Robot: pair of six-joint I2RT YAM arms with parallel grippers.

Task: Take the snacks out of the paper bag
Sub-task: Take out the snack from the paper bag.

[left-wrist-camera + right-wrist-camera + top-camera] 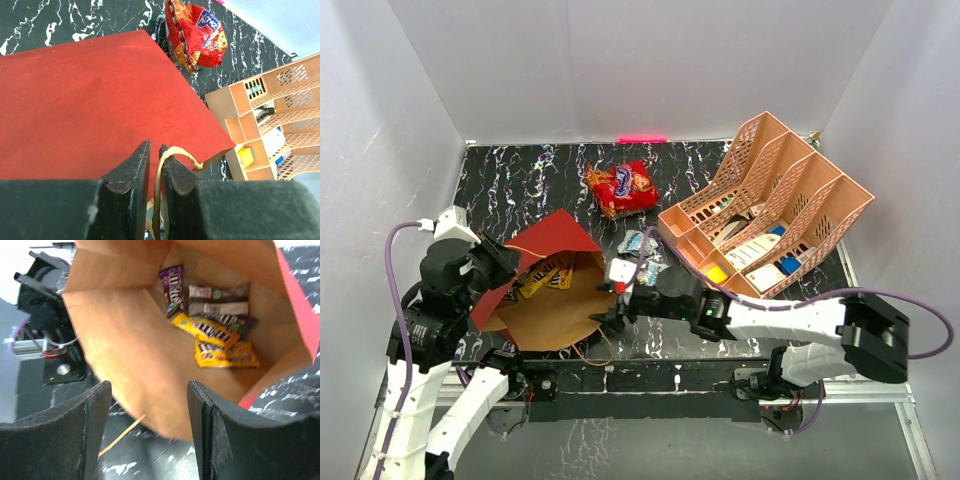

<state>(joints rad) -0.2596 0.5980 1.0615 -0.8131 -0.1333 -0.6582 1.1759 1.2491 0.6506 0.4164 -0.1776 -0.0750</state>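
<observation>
**Bag on its side, at least six packets inside**

Your paper bag [548, 243] lies on its side at the left of the worktop [520, 180], red face up, with the kraft mouth turned toward the right arm. Your left end effector [154, 146] is clenched on one thin handle loop [186, 155], and the cord runs down between its fingers. A second loop [592, 352] trails off the bag's near lip. Your right end effector [149, 390] is released, its fingers spread at the bag mouth with nothing between them.

Count inside the bag, right wrist view:
- one purple packet [172, 287]
- two yellow packets [202, 329]
- one brown packet [235, 322]
- two dark bars [218, 299], stacked; blurred, so treat that count as loose

They overlap, and anything beneath them is hidden.

Outside the bag:
- one red-orange chip bag [620, 187], flat on the worktop beyond the paper bag and apart from it
- a cluster of pale packets [640, 243] between the bag and the single peach organizer [840, 195]; your right arm covers part of it, so the number is unclear
</observation>
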